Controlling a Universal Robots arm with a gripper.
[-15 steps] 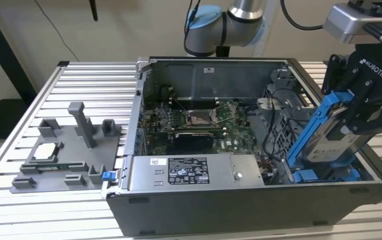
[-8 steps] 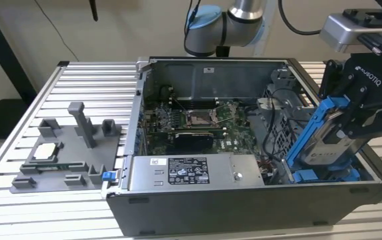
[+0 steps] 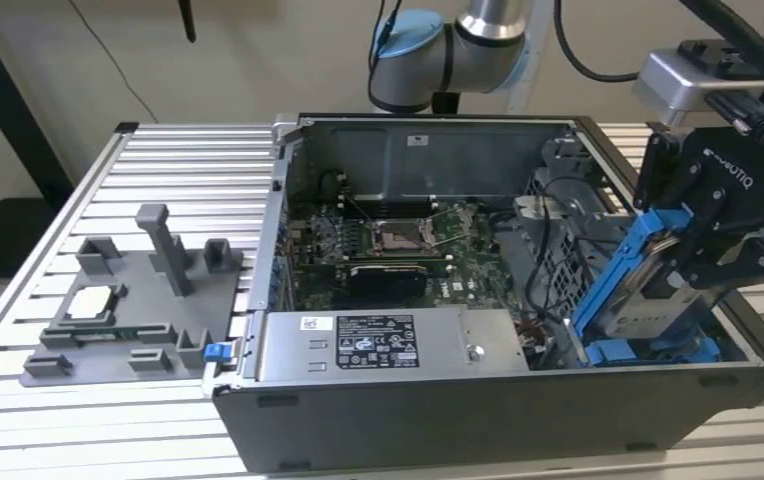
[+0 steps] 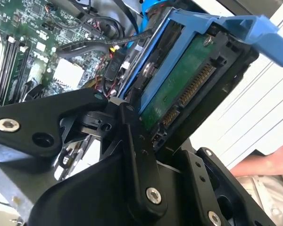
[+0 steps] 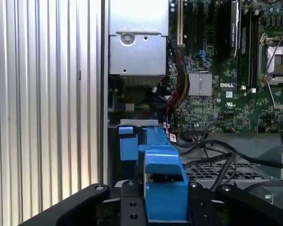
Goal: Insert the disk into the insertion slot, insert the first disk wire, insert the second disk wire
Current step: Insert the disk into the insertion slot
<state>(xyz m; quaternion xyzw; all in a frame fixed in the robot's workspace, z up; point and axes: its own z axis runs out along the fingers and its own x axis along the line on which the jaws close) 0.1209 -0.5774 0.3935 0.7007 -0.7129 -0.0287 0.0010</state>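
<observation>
My gripper (image 3: 689,262) is shut on the disk (image 3: 638,295), a silver-grey drive in a bright blue carrier. It holds the disk steeply tilted, lower end down inside the open computer case at the exterior view's right. The insertion slot, a bay with blue parts, is under the disk's lower end. In the second wrist view the black fingers (image 4: 132,141) clamp the disk (image 4: 179,89), whose green board and connector pins face the camera. In the first wrist view the carrier (image 5: 162,181) reaches down next to the perforated cage (image 5: 217,172). Black cables (image 5: 217,150) lie across that cage.
The grey labelled power supply box (image 3: 382,345) sits at the case's front, with the motherboard (image 3: 396,240) behind it. A grey fixture (image 3: 129,310) beside the case's small blue clip stands on the slatted table (image 3: 155,160). A person's hand (image 4: 266,162) shows beside the case.
</observation>
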